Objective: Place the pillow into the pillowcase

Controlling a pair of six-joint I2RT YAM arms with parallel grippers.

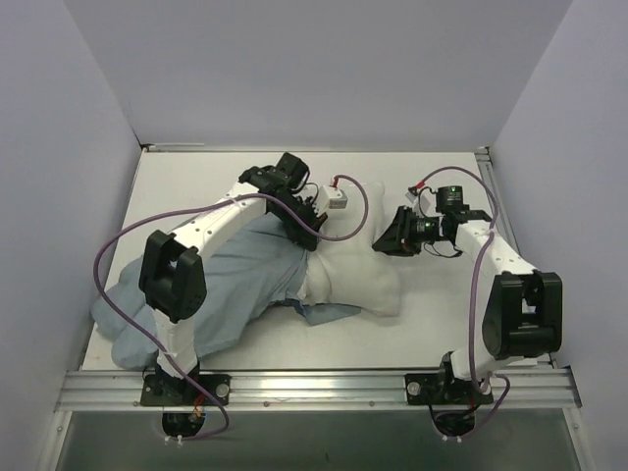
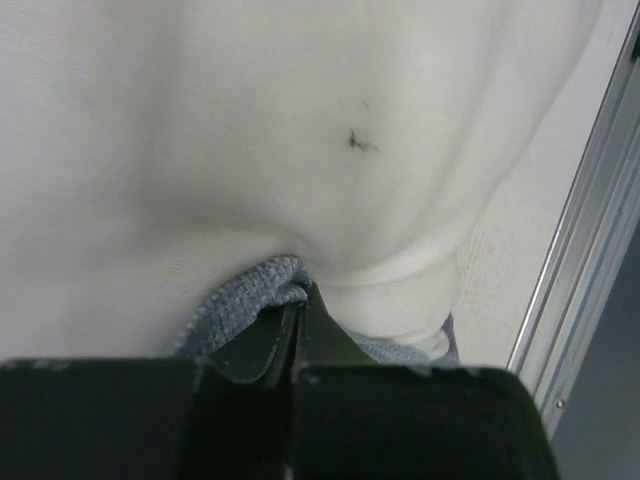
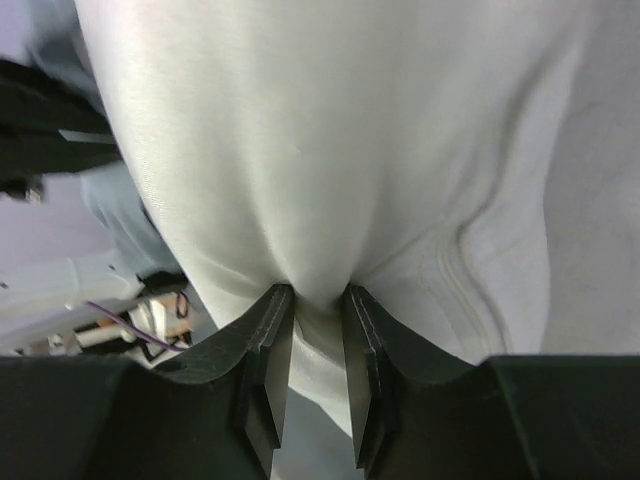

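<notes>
The white pillow (image 1: pixel 358 280) lies across the middle of the table, its left part inside the pale grey-blue pillowcase (image 1: pixel 226 285), its right end uncovered. My left gripper (image 1: pixel 309 231) is at the pillowcase's opening on the pillow's far side. In the left wrist view it (image 2: pixel 298 310) is shut on a fold of blue pillowcase (image 2: pixel 250 295), pressed against the pillow (image 2: pixel 250 130). My right gripper (image 1: pixel 388 240) is at the pillow's far right end. In the right wrist view it (image 3: pixel 310 305) pinches a fold of the pillow (image 3: pixel 330 150).
The white table (image 1: pixel 422 177) is boxed in by walls on three sides. A metal rail (image 1: pixel 324 385) runs along the near edge and another (image 1: pixel 488 186) along the right edge. The pillowcase's closed end lies near the table's left front corner.
</notes>
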